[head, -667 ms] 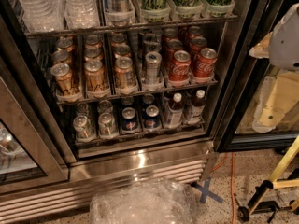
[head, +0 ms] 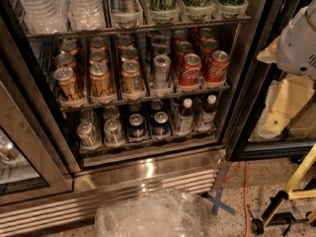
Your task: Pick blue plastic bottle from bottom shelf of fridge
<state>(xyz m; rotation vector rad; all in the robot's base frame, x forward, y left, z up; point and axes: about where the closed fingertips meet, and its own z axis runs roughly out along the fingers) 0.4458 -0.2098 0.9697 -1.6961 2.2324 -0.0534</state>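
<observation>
The fridge (head: 148,169) stands open in front of me. Its bottom shelf (head: 148,146) holds silver cans (head: 89,132) at the left, blue Pepsi cans (head: 160,123) in the middle and two white-capped bottles at the right. The blue plastic bottle (head: 184,116) has a dark drink and a pale label; a second one like it (head: 206,113) stands just to its right. My gripper (head: 296,48) shows as a white and cream shape at the right edge, above and well right of the bottles, outside the fridge and touching nothing.
The rack above holds gold cans (head: 98,78) and red Coca-Cola cans (head: 190,69). A dark door frame (head: 256,83) stands right of the shelf. On the floor lie a clear plastic bag (head: 148,216), a blue tape cross (head: 219,204), an orange cable (head: 245,196) and a yellow stand (head: 291,191).
</observation>
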